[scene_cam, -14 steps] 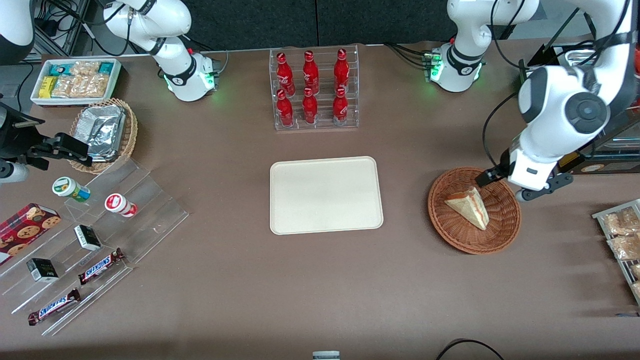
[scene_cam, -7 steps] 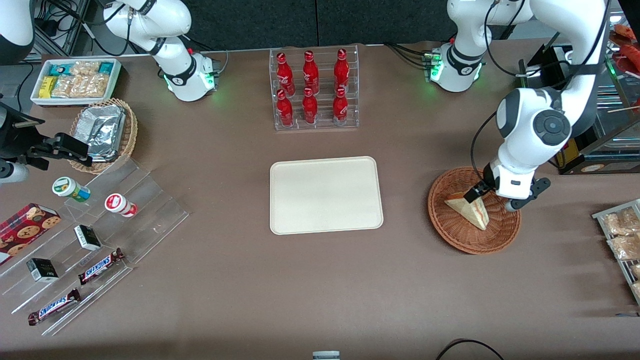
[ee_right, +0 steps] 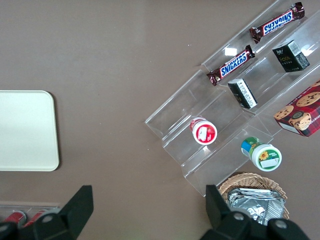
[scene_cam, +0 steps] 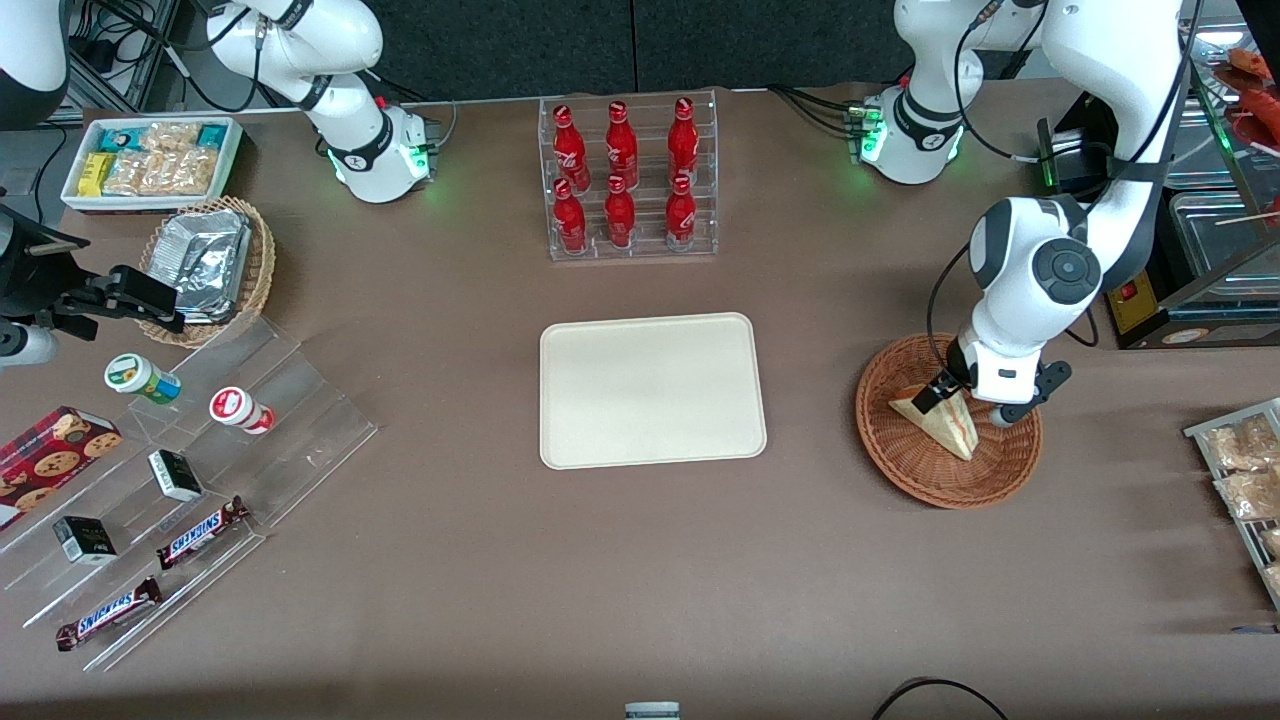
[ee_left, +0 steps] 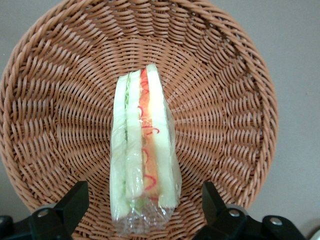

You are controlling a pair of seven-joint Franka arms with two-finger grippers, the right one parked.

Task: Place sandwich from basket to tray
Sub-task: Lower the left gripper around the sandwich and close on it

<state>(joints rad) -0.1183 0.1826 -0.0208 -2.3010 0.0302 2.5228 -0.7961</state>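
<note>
the basket (scene_cam: 905, 455) is reddish-brown woven wicker, and the sandwich (scene_cam: 948, 424) in it shows pale white bread with green and red-orange filling stripes under clear wrap (ee_left: 145, 165); the gripper (ee_left: 145, 207) above it, with fingers spread to either side of the wedge, is black on a white arm. the tray (scene_cam: 652, 390) at the table's middle is plain cream-white on the matte brown table (scene_cam: 500, 580). red bottles (scene_cam: 620, 175) with white script stand in a clear rack near the table's back edge, and toward the parked arm's end lie a tan wicker basket (scene_cam: 255, 275) of silver foil packs and brown snickers bars (scene_cam: 200, 532) with blue-and-white lettering.
</note>
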